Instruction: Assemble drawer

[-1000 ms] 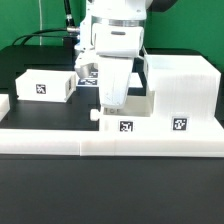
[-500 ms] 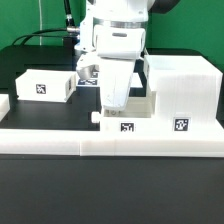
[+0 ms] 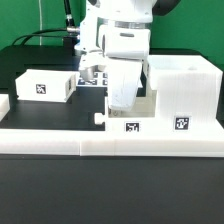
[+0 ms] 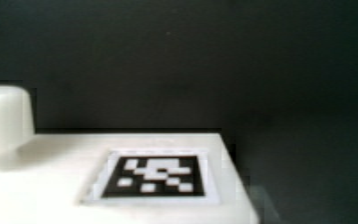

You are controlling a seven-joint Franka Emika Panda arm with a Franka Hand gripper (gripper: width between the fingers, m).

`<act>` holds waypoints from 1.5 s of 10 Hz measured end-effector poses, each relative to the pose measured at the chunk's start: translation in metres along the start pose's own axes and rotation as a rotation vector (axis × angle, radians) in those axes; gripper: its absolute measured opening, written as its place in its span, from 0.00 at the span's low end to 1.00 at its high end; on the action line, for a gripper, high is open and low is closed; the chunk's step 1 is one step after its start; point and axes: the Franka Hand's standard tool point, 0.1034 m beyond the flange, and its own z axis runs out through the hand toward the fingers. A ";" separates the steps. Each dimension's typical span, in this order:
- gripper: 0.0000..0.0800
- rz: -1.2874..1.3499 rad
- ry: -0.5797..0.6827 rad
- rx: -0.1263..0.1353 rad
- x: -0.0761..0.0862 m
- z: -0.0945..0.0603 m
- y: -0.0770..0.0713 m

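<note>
My gripper [image 3: 121, 102] reaches down into a small white drawer box [image 3: 112, 124] and is shut on it. The box carries a tag on its front and a small knob [image 3: 97, 115] on its side. It stands just behind the border rail, close beside the large hollow white shell [image 3: 182, 88] on the exterior view's right. A second flat white box [image 3: 45, 85] lies at the exterior view's left. The wrist view shows the held box's white face [image 4: 69, 160] with its tag [image 4: 158, 175] and the knob [image 4: 2, 120]; my fingers do not show there.
A long low white border rail [image 3: 100, 143] runs along the front of the black table. The marker board [image 3: 92, 72] lies behind my arm. Black cables hang at the back on the exterior view's left.
My gripper and the small drawer box have shifted toward the exterior view's right, closer to the shell. The shell has moved slightly to the right; the left box has not moved.
</note>
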 end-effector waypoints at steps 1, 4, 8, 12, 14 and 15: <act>0.05 0.000 0.000 0.000 0.000 0.000 0.000; 0.05 0.013 -0.011 -0.007 0.005 0.001 0.000; 0.06 0.000 -0.074 0.030 0.001 0.001 0.001; 0.19 0.027 -0.075 0.043 -0.008 -0.003 0.003; 0.37 0.026 -0.086 0.057 -0.007 -0.013 0.010; 0.62 0.027 -0.094 0.066 -0.007 -0.021 0.015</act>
